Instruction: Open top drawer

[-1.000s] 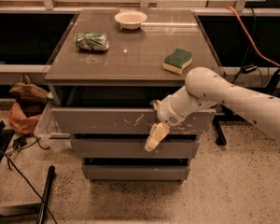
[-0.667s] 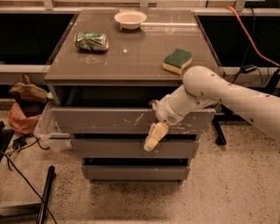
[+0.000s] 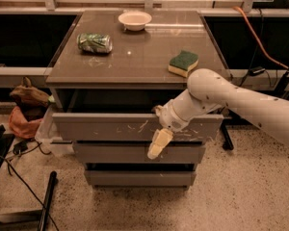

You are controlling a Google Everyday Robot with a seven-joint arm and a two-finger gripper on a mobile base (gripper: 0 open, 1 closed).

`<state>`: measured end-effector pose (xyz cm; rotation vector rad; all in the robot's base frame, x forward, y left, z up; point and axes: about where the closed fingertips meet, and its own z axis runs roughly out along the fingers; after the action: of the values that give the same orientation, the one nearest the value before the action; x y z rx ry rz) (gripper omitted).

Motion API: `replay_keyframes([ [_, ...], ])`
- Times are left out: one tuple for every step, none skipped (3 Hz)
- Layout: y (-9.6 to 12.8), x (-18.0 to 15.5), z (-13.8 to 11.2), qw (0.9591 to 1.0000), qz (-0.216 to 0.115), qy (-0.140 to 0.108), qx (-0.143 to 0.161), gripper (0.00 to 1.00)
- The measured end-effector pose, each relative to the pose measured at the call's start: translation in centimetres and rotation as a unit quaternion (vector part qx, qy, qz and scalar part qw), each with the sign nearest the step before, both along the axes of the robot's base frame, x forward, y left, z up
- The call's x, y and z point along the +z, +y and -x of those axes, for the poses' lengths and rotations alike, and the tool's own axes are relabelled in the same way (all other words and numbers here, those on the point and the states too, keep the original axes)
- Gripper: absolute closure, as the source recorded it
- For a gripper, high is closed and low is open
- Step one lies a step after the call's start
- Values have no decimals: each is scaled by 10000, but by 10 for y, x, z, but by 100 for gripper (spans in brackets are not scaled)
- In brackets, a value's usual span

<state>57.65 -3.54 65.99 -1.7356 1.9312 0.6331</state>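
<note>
The top drawer [image 3: 106, 126] is the widest grey-brown panel under the counter top, with whitish scratches on its flat front. It stands pulled out a little, with a dark gap behind its upper edge. My gripper [image 3: 156, 146] hangs from the white arm [image 3: 221, 97], which comes in from the right. Its pale yellowish fingers [image 3: 159, 141] point down in front of the drawer's right half and reach over the lower drawer's top edge.
Two narrower grey drawers [image 3: 135, 154] sit below. On the counter top [image 3: 135, 57] lie a crushed green can [image 3: 94, 42], a white bowl [image 3: 135, 19] and a green-yellow sponge [image 3: 183, 63]. Bags [image 3: 24, 109] and cables lie on the floor at left.
The gripper has shifted very slightly left along the drawer front. The drawer has come out slightly further, and the counter objects look unchanged.
</note>
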Motion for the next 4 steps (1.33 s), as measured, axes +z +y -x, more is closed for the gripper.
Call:
replay_keyframes([
  [4, 15, 32, 9997, -136, 183, -93, 0],
  [8, 14, 33, 9996, -107, 255, -32, 0],
  [13, 15, 47, 9991, 19, 414, 74, 0],
  [12, 18, 68, 9983, 72, 565, 119, 0],
])
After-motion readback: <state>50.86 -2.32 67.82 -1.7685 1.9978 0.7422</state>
